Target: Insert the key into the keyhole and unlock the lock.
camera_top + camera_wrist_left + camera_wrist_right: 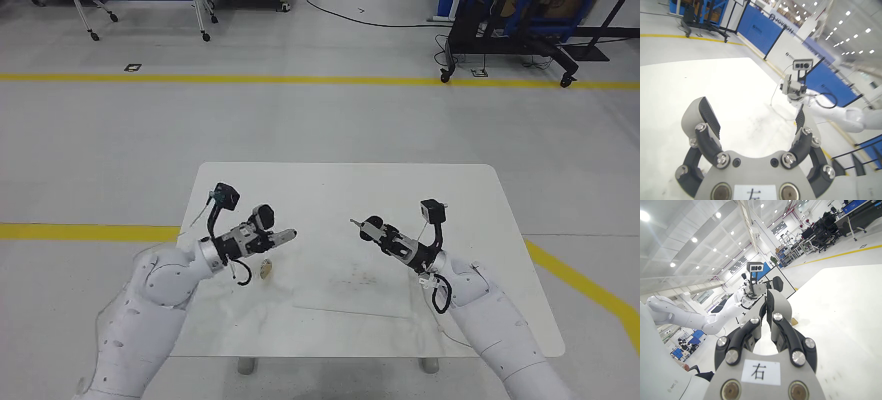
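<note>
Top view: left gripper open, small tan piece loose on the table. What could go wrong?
1. The small tan piece, possibly the lock, lies unheld on the table. With the left gripper open and empty, a key push could shove it.
2. The right gripper is shut, but no key is discernible in it, so it may hold nothing.

1 table (450,190), 2 tools (288,236) (364,226), 1 small tan obj (265,268)

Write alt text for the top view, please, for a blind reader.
Above a white table, the robot's open left gripper and shut right gripper point at each other. A small tan object lies on the table near the left gripper.
</note>
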Controlling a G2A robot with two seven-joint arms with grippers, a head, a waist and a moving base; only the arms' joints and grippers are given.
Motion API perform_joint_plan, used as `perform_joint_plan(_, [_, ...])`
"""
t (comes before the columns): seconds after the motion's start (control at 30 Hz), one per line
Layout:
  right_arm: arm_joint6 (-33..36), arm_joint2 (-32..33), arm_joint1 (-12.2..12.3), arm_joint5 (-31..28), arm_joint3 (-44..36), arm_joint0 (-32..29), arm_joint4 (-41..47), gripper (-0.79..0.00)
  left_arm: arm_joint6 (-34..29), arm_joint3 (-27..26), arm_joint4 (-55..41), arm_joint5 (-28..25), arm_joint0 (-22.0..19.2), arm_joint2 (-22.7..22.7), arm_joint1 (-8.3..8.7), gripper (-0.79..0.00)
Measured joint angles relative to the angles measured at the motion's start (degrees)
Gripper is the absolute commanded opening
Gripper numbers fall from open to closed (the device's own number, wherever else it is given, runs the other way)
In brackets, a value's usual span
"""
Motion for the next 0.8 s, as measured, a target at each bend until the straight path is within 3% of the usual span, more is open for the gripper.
perform_joint_plan(0.17, [0.0, 0.0, 0.0, 0.0, 0.0, 0.0, 0.0, -0.785, -4.1, -12.7, 18.0, 4.2, 9.1, -7.2, 1.88, 0.000])
perform_joint_plan(0.27, [0.0, 0.0, 0.0, 0.0, 0.0, 0.0, 0.0, -0.785, -7.5, -16.4, 27.8, 6.1, 12.0, -6.7, 2.30, 0.000])
perform_joint_plan(0.37, [0.0, 0.0, 0.0, 0.0, 0.0, 0.0, 0.0, -0.785, -8.8, -16.0, 31.3, 6.8, 12.3, -4.9, 2.35, -0.018])
perform_joint_plan(0.47, [0.0, 0.0, 0.0, 0.0, 0.0, 0.0, 0.0, -0.785, -10.5, -13.7, 34.2, 7.8, 10.7, -2.3, 2.23, -0.237])
perform_joint_plan(0.5, [0.0, 0.0, 0.0, 0.0, 0.0, 0.0, 0.0, -0.785, -11.1, -13.1, 35.5, 8.3, 10.0, -1.3, 2.16, -0.348])
perform_joint_plan(0.53, [0.0, 0.0, 0.0, 0.0, 0.0, 0.0, 0.0, -0.785, -11.6, -12.3, 37.0, 9.0, 9.2, 0.0, 2.04, -0.394])
perform_joint_plan(0.8, [0.0, 0.0, 0.0, 0.0, 0.0, 0.0, 0.0, -0.785, -11.8, -8.7, 40.0, 12.3, 5.6, 4.5, 1.50, -0.517])
